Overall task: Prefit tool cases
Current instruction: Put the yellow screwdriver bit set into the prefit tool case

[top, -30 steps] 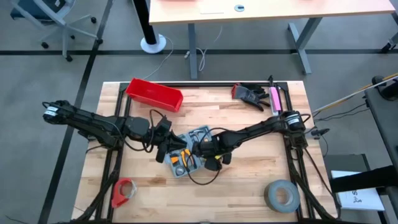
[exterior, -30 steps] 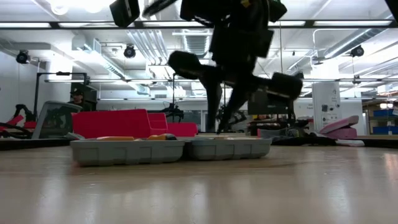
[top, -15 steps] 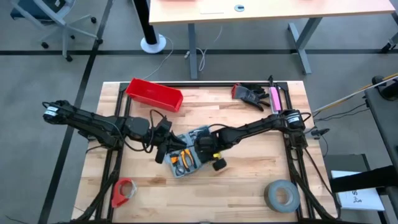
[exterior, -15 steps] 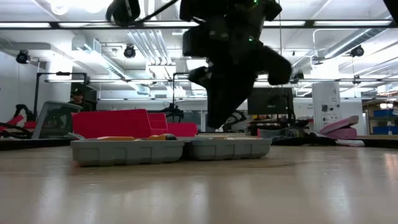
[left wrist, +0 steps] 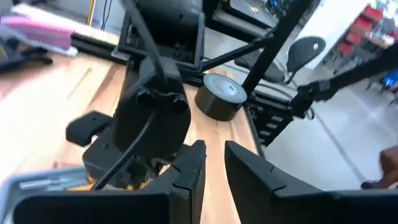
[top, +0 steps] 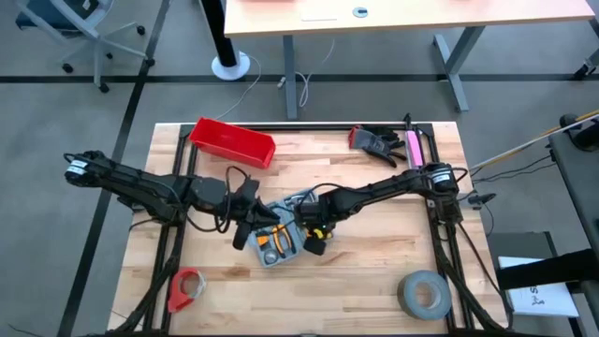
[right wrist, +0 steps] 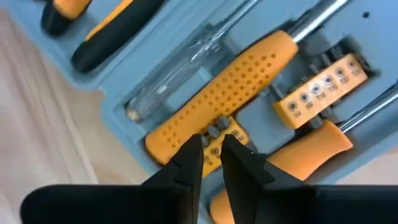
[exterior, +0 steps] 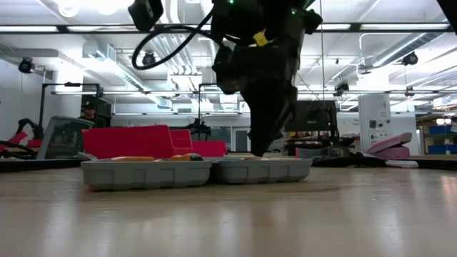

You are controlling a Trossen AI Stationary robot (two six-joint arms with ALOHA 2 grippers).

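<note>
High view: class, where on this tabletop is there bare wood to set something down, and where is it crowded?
Bare wood lies between the red tape roll and grey tape roll, and between the red bin and black glove. The middle is crowded: both grippers, left and right, meet over the open tool case.
</note>
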